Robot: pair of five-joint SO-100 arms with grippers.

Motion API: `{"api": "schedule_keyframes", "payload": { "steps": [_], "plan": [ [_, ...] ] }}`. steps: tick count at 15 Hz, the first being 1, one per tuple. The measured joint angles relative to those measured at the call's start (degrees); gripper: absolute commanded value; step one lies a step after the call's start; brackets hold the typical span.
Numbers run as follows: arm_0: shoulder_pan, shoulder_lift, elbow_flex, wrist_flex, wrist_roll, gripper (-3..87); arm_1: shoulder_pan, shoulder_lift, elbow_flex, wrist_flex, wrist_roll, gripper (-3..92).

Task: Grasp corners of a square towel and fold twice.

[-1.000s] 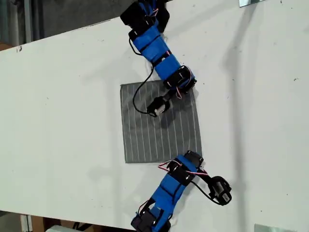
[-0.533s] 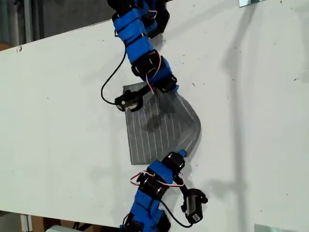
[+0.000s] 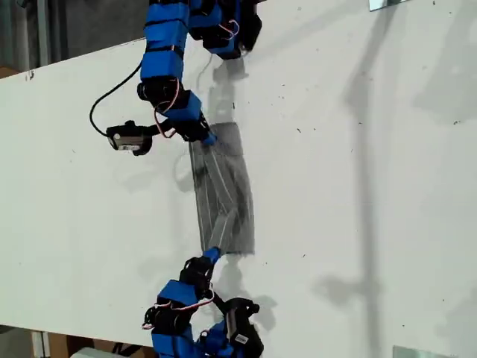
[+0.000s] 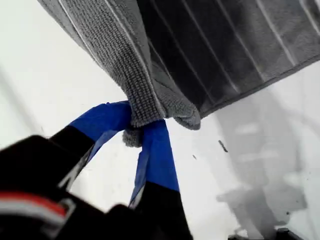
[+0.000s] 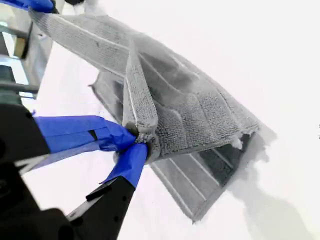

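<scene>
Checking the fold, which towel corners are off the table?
The top layer's two corners: one pinched in my first gripper, one in my second gripper; the bottom layer's lie flat.

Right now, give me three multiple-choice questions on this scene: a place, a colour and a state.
1. Where is the towel? A over the white table, between the two arms; B on the floor; C in a basket.
2. Towel colour? A red; B grey with pale stripes; C green.
3. My first gripper is? A open; B shut on a towel corner; C out of view.
Answers: A, the exterior view shows it there; B, every view shows grey; B, blue fingers pinch the tip.
</scene>
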Motion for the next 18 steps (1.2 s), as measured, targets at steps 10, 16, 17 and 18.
{"api": "schedule_keyframes", "payload": {
  "steps": [10,16,17,18],
  "plan": [
    [-28.3,-15.91,13.54,-14.68,10.46,-0.1,22.15,-24.26,-1.93,-10.63,-11.87,-0.1],
    [-23.47,-10.63,12.39,-10.99,6.86,-0.1,20.57,-20.83,-3.25,-3.69,-12.3,-0.1],
    [-20.57,-7.29,13.36,-10.02,4.66,-0.1,18.54,-19.42,-2.9,-2.46,-12.22,-0.1],
    [-17.75,-4.31,15.38,-10.02,2.9,-0.1,16.61,-18.37,-1.76,-2.37,-11.51,-0.1]
  ]
}}
